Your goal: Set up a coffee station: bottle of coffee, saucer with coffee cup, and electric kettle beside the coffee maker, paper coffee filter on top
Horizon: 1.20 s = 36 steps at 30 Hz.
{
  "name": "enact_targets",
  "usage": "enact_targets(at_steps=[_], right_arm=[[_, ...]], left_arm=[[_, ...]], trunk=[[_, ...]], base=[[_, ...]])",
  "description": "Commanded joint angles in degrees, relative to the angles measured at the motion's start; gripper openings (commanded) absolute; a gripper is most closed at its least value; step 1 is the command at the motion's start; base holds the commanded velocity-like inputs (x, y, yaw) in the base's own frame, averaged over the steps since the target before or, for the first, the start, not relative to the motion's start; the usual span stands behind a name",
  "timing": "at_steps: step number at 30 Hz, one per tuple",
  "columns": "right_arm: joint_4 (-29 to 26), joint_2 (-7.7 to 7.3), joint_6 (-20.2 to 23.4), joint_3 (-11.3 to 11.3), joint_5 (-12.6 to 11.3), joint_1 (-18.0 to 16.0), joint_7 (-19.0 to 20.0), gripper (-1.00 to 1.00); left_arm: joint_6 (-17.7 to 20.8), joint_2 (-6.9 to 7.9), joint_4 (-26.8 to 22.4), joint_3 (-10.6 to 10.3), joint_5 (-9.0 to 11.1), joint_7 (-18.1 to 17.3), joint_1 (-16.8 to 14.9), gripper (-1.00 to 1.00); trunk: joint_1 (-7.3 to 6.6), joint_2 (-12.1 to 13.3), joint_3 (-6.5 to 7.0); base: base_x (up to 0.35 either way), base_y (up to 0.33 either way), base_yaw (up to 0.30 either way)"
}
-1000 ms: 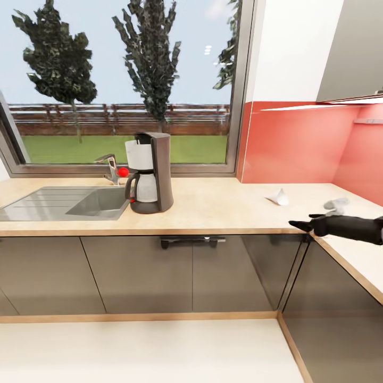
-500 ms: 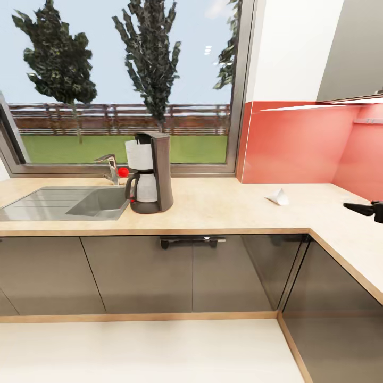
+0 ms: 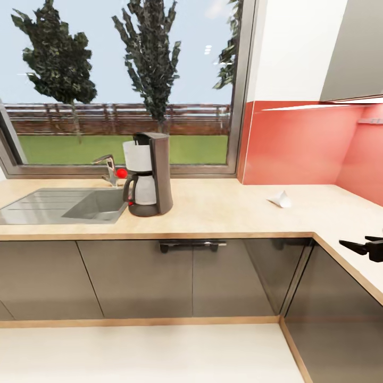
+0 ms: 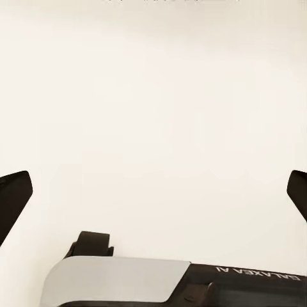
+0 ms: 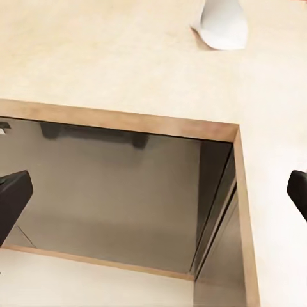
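1. The countertop [image 3: 223, 213] spans mid-frame under a window [image 3: 122, 80]; the coffee maker [image 3: 149, 174] stands centre-left beside the sink [image 3: 64, 205].
2. The paper coffee filter [image 3: 280, 200] lies centre-right.
3. My right gripper [image 3: 355, 246], right edge, is spread wide, empty; my left gripper's [image 4: 153, 192] fingers are likewise parted.

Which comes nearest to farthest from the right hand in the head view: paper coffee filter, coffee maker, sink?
Measured from the right hand, at the view's right edge over the countertop:
1. Paper coffee filter, on the counter near the corner, by the red backsplash.
2. Coffee maker, mid-counter, in front of the window.
3. Sink, inset at the far left end.
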Motion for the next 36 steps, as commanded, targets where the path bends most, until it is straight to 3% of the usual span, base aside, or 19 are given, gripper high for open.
enact_targets(at_steps=[1,25,36], right_arm=[[0.2,0.01,0.2,-0.1,0.0,0.1,0.3,1.0],[0.7,0.01,-0.3,-0.2,0.0,0.4,0.6,1.0],[0.7,0.04,-0.3,-0.2,0.1,0.4,3.3,1.0]], left_arm=[[-0.1,-0.14,0.0,0.0,0.4,0.0,0.0,1.0],[-0.1,-0.48,0.1,0.0,0.5,0.0,0.0,1.0],[-0.1,-0.48,0.0,0.0,0.5,0.0,0.0,1.0]], trunk=[[0.01,0.0,-0.05],[0.01,0.0,-0.05],[0.01,0.0,-0.05]], base=[[0.052,0.0,0.0],[0.136,0.0,0.0],[0.074,0.0,0.0]])
